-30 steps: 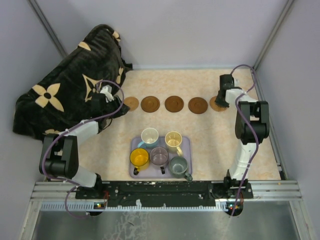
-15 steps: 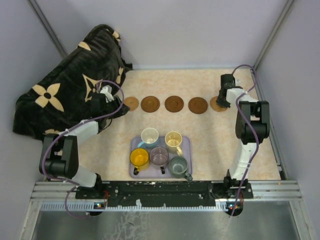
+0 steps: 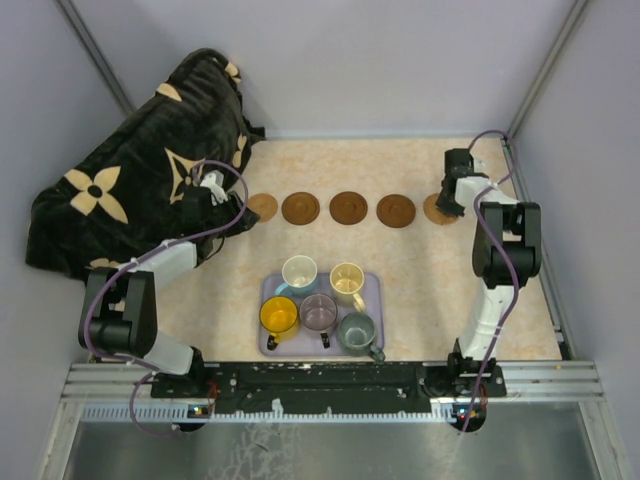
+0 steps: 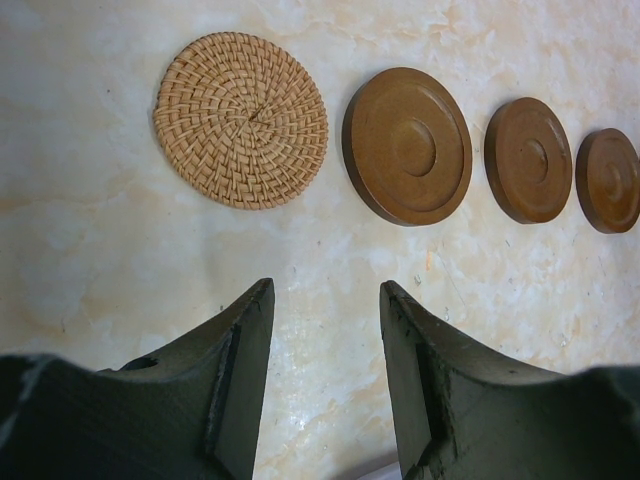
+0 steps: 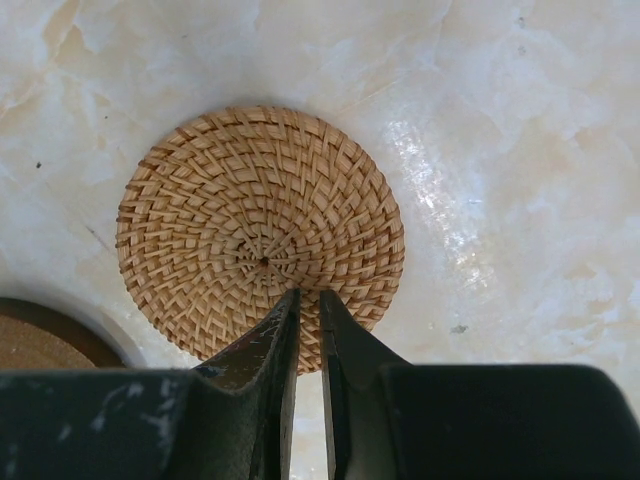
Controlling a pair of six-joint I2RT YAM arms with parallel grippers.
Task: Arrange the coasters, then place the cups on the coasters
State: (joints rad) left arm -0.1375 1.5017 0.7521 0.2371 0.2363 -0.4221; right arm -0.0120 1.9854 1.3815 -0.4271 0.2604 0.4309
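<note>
The five coasters [image 3: 348,208] are lying in one straight row parallel to the far edge of the desk [image 3: 420,290]. They are spaced apart, with a woven one at each end and three dark wooden ones between.

The right gripper [image 5: 308,300] is pressing on the right-end woven coaster [image 5: 260,235] and sliding it to the right. Its fingers are drawn almost together, leaving only a thin slit, and are pinching nothing. The tips are lying across that coaster's near rim. The left gripper [image 4: 325,300] is hovering just to the left of the left-end woven coaster [image 4: 241,120], with its fingers spread and empty.

The five cups [image 3: 318,312] are standing upright on the lavender tray [image 3: 374,290] at the middle of the near edge, well apart from the row. No cup is on a coaster yet.

The arranging is still going on, so the coming move is probably a little more sliding of the right-end woven coaster to the right. The later cup pick turns on one relation: the tray is lying toward the near edge from both sets of fingers, between the two arms. The yellow cup [image 3: 279,315] and white cup [image 3: 299,272] are occupying the tray's left half, nearer the left arm. The cream cup [image 3: 347,280] and grey-green cup [image 3: 357,330] are occupying the right half, nearer the right arm. The mauve cup is sitting between them. The right fingers would need spreading before any grasp.
</note>
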